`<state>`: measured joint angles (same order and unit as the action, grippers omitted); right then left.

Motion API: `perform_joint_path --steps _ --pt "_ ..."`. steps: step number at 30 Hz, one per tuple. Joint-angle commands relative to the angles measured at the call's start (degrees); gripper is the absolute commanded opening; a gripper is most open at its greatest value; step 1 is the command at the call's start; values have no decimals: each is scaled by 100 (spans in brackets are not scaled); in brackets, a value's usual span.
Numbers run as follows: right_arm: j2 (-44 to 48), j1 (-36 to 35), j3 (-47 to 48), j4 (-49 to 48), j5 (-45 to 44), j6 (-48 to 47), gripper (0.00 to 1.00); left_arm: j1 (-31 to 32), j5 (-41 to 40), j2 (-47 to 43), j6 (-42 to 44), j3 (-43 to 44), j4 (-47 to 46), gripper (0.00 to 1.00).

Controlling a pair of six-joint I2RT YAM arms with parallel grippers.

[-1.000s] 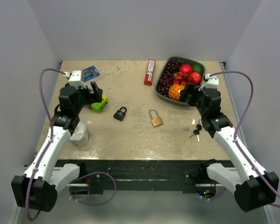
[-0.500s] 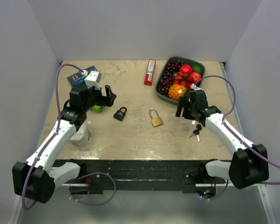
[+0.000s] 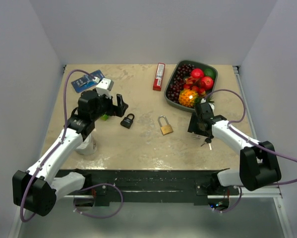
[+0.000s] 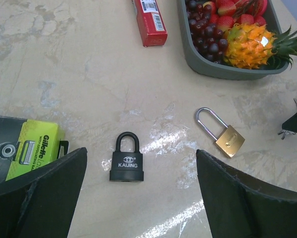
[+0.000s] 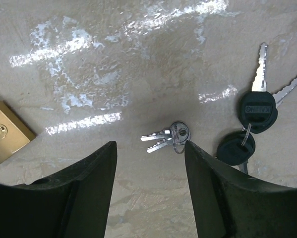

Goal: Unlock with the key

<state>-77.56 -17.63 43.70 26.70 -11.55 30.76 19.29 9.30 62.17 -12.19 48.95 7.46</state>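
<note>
A black padlock (image 3: 127, 120) lies shut on the table. In the left wrist view the black padlock (image 4: 127, 157) sits just ahead of my left gripper (image 4: 141, 161), whose fingers stand wide apart above it with nothing between them. A brass padlock (image 3: 164, 126) lies to its right. My right gripper (image 5: 150, 146) hangs low over a small ring of silver keys (image 5: 167, 137). Its jaws are apart and empty, and the ring lies at the tip of the right finger. A bunch of black-headed keys (image 5: 252, 121) lies just right of them.
A grey tray (image 3: 174, 100) of fruit stands at the back right, with a red box (image 3: 159, 76) to its left. A green razor pack (image 4: 29, 151) sits by my left gripper. A blue card (image 3: 86, 82) and a white cup (image 3: 86, 144) are on the left side.
My left gripper swung right toward the black padlock. My right arm came forward and down from the tray to the keys, and its jaws have narrowed somewhat.
</note>
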Motion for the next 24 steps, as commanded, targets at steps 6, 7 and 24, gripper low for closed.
perform_joint_path --steps 6,7,24 --pt "-215 5 42 143 -752 281 54 119 186 -65 67 -8 -140 95" --pt "-259 5 33 125 -752 290 53 119 186 -91 67 -17 -149 94" --pt "-602 -4 77 204 -682 387 21 198 98 -223 67 -8 -149 95"
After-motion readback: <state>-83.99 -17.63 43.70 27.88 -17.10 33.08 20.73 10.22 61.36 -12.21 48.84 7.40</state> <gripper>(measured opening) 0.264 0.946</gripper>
